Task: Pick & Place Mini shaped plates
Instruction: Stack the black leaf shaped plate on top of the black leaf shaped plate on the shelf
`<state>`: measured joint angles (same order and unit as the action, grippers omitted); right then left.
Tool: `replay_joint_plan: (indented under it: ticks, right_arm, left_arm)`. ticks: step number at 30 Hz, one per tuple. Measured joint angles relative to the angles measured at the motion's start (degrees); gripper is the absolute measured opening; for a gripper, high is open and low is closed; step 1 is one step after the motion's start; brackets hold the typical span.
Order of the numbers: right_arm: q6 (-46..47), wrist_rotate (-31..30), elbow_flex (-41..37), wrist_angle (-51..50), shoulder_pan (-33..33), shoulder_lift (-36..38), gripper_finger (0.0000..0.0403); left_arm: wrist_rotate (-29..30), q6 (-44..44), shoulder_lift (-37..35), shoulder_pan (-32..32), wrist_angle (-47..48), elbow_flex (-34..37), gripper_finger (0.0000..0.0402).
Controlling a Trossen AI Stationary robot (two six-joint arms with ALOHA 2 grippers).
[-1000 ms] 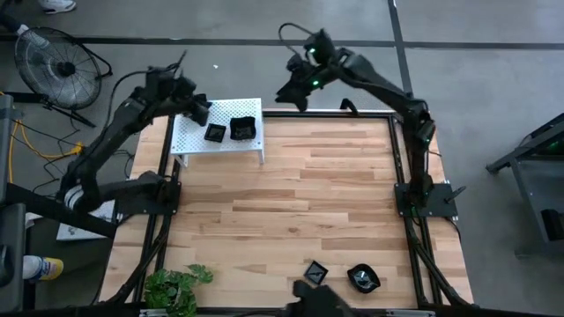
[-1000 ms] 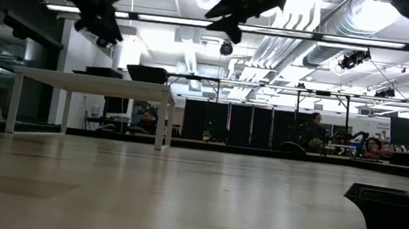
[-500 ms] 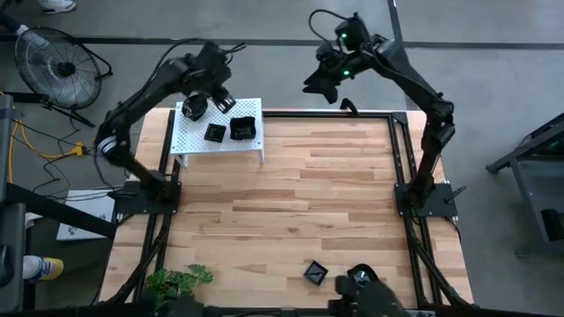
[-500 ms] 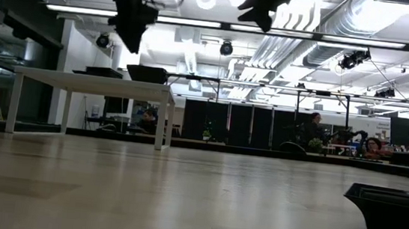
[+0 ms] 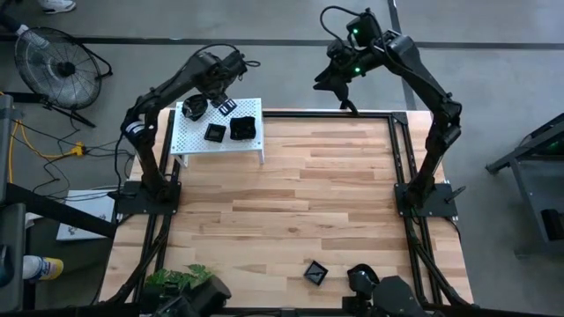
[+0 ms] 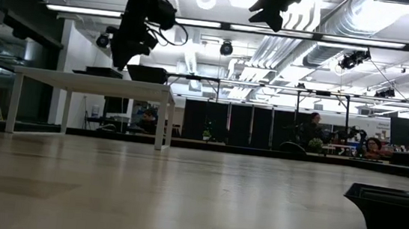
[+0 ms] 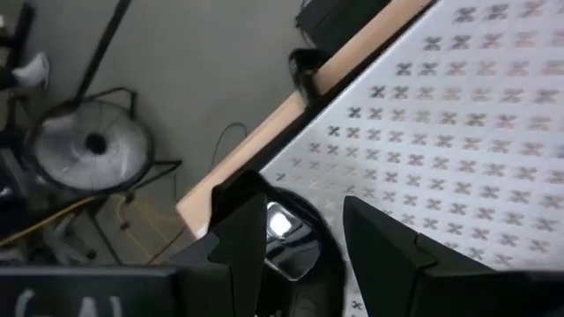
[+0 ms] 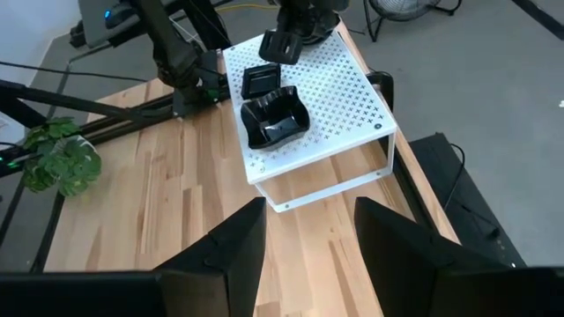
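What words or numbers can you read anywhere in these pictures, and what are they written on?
None can be read.
The white perforated metal shelf carries only a pattern of small cross-shaped holes, not letters.
The glossy black mini plates on it are plain.
Screens in the room behind the light wooden table are too small to read.

The table's [image 5: 308, 194] wide middle lies open; the white shelf [image 5: 198, 141] and, seemingly, three plates [image 5: 242, 129] crowd its far-left corner.

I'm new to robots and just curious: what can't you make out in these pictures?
Low view: near plate cut off by the right edge, shape unknown.
Left wrist view: shelf plate half hidden by fingers of the left gripper.
High view: front plate partly covered by dark gear.
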<state>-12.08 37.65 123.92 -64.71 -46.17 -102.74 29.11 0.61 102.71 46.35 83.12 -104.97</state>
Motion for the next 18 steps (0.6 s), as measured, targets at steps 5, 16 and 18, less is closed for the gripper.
replay_joint_plan:
  ticks: [5, 16, 18]
  right_arm:
    - [-0.42, 0.02, 0.00, 0.02, 0.00, 0.00, 0.0169]
    - [-0.42, 0.05, 0.00, -0.15, 0.02, 0.00, 0.0169]
    - [-0.42, 0.04, 0.00, -0.17, 0.02, 0.00, 0.0169]
  left_arm:
    - [1.97, 1.27, 1.10, 0.08, 0.60, 0.00, 0.0147]
    - [4.82, 7.06, 1.44, -0.27, 2.86, 0.00, 0.0147]
    - [4.91, 10.06, 1.44, -0.27, 2.77, 0.00, 0.0147]
